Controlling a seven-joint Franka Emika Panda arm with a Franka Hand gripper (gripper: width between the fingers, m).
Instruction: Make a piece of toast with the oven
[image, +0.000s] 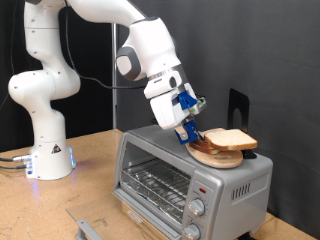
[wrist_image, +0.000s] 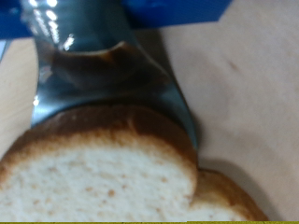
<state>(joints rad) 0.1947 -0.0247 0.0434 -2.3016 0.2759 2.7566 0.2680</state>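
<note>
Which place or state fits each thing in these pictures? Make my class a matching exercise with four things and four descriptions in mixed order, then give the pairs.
Things:
1. piece of toast
2. round wooden board
3. oven
4. gripper

Descriptions:
A. silver-grey box with its door open
B. lies on the round board
C. rests on the oven's top
D. at the edge of the bread, on the exterior view's left of it

Pairs: 1-B, 2-C, 3-A, 4-D

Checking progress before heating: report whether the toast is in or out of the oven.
Out. The piece of toast lies on a round wooden board atop the oven; the gripper is at its edge.
</note>
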